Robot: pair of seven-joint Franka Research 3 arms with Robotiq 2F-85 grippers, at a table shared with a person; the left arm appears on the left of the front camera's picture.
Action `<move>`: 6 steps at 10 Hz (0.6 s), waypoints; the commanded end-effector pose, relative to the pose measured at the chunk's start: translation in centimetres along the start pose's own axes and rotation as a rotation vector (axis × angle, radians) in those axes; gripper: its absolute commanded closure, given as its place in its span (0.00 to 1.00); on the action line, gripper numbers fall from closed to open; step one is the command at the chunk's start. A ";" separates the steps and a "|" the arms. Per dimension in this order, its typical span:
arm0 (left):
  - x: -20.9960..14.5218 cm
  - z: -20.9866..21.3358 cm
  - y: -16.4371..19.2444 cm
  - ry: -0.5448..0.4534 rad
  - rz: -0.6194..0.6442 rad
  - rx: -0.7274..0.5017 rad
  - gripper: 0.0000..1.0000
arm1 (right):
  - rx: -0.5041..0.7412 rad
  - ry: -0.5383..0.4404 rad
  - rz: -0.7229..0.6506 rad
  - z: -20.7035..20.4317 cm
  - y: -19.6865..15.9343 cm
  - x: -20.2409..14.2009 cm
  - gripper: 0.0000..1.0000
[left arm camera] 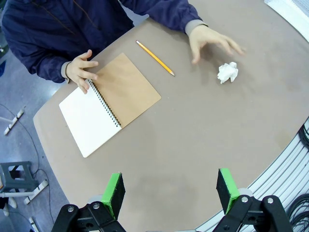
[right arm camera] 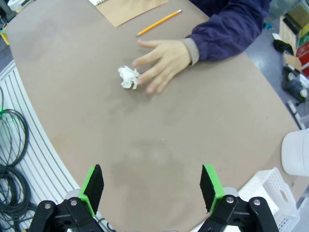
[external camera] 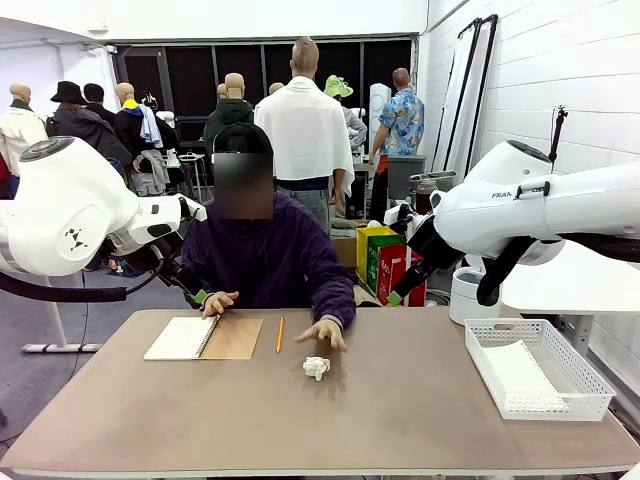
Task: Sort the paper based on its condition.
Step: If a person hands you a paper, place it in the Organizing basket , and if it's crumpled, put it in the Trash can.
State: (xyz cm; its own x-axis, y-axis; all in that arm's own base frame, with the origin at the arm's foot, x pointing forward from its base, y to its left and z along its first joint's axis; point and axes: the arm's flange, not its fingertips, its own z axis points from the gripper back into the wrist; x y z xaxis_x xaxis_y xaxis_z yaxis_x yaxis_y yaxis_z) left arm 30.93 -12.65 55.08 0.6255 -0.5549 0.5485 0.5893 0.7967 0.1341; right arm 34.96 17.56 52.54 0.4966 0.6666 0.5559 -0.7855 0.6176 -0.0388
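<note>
front view, my station: a crumpled paper ball lies on the brown table near its middle, just at 7 o'clock of the person's hand, which hovers or rests flat beside it; i cannot tell whether the fingertips touch the ball. at 9 o'clock of that hand lies a yellow pencil, and further toward 9 o'clock an open spiral notebook with a brown card cover, the person's other hand on its top edge. at 3 o'clock of the ball, well apart, a white mesh tray holds a flat white sheet. both arms are raised above the table's far corners.

left wrist view: i see the left gripper with its green pads spread wide, nothing between them, above bare table. the notebook lies at 11 o'clock, the pencil at 12 o'clock, the paper ball at 1 o'clock, just beside the person's spread hand.

right wrist view: the right gripper likewise stands apart and empty over bare table. the paper ball sits at 11 o'clock, touching or nearly touching the fingers of the hand; the tray's corner shows at 4 o'clock.
</note>
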 end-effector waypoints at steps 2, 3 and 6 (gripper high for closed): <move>-0.1 0.0 0.1 0.003 0.003 -0.003 0.00 | 0.007 -0.011 -0.011 0.1 -0.1 0.0 0.00; -0.1 0.0 0.1 0.003 0.003 -0.003 0.00 | 0.007 -0.011 -0.011 0.1 -0.1 0.0 0.00; -0.1 0.0 0.1 0.003 0.003 -0.003 0.00 | 0.007 -0.011 -0.011 0.1 -0.1 0.0 0.00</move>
State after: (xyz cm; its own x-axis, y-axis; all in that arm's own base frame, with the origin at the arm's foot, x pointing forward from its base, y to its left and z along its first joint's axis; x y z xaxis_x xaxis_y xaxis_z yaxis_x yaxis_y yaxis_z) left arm 30.93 -12.65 55.08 0.6255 -0.5549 0.5485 0.5893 0.7967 0.1341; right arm 34.96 17.56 52.54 0.4966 0.6666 0.5559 -0.7855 0.6176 -0.0388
